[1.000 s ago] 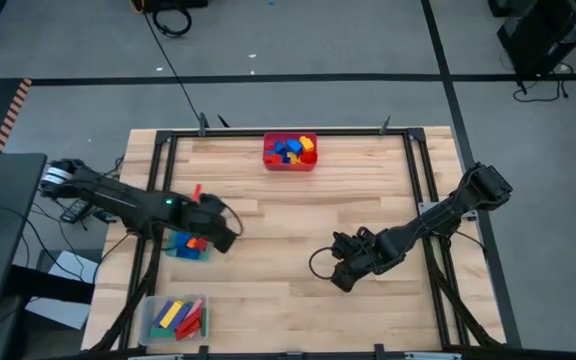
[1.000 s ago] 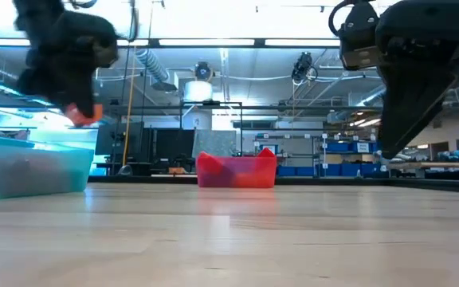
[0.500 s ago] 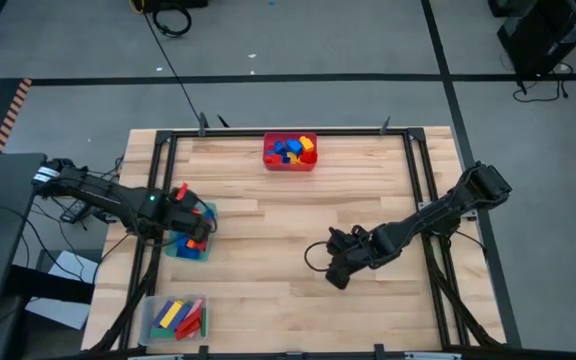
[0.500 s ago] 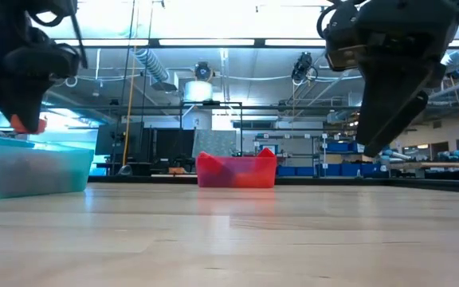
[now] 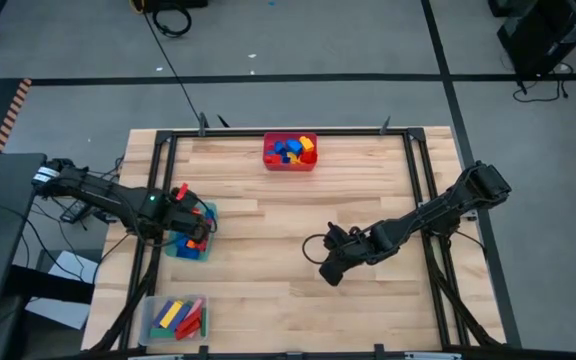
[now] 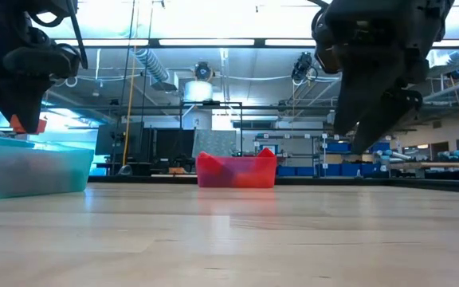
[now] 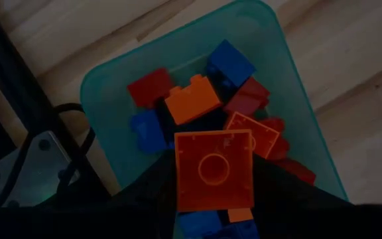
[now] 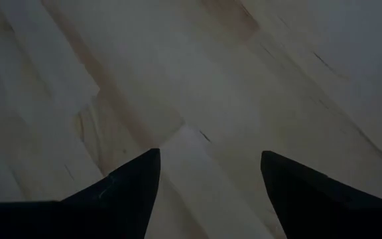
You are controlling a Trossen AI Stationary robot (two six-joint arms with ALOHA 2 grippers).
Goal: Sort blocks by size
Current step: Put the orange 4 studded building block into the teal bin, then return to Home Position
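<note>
Nearest the front edge of the pale wooden worktop (image 5: 288,300) sat a clear rectangular bin (image 5: 175,318) of long bright bars. Beyond it, the left pincer (image 5: 180,196) hung over the teal plastic bin (image 7: 270,40), clamped on a square orange plastic brick (image 7: 213,170) directly above the red, blue and orange blocks (image 7: 197,99) inside, judged lined up for a drop among its size-mates. The right pincer (image 8: 207,192), fingers apart and empty, hovered over bare boards mid-worktop with plenty of room around. At the far edge stood the red plastic bin (image 5: 290,152), holding unsorted bricks.
</note>
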